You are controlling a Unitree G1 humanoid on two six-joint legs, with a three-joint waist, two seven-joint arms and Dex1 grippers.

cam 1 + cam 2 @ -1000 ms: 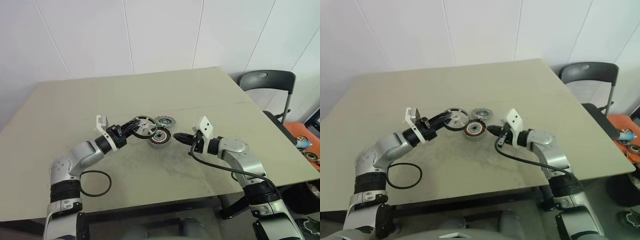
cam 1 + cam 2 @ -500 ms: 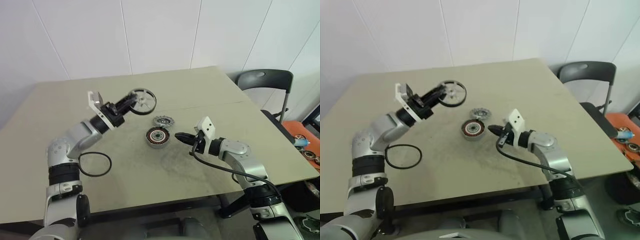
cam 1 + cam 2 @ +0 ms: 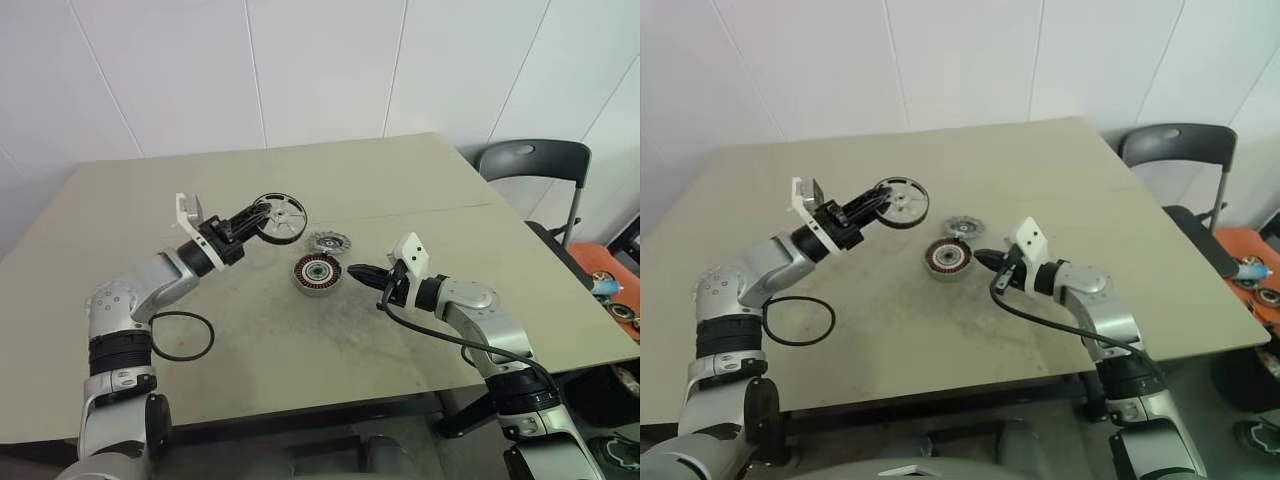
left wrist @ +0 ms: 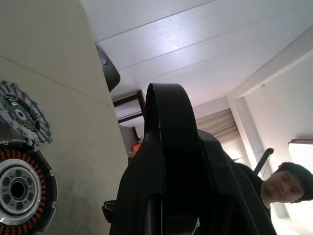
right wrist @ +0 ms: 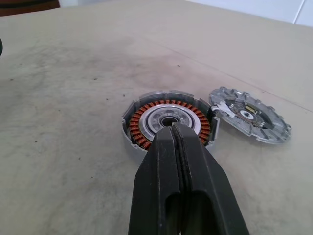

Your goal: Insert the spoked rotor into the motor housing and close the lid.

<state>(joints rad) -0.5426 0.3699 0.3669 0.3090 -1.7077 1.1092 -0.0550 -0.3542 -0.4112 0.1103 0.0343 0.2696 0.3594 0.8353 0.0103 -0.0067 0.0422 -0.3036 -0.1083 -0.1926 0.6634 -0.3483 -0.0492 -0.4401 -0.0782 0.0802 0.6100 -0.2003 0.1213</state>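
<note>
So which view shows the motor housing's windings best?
The right wrist view: the motor housing lies face-up and close, copper ring whole. The left wrist view cuts it at the frame edge; the eye views show it small on the table.

Right fingers (image 5: 178,161) together, left arm (image 3: 150,290) raised

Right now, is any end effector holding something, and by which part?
The left end effector holds the dark-rimmed, pale-spoked rotor ring by its rim, lifted above the table. The right end effector is shut and holds nothing.

White panelled walls (image 3: 320,70); black chair (image 3: 532,165) beside table (image 3: 400,180).
</note>
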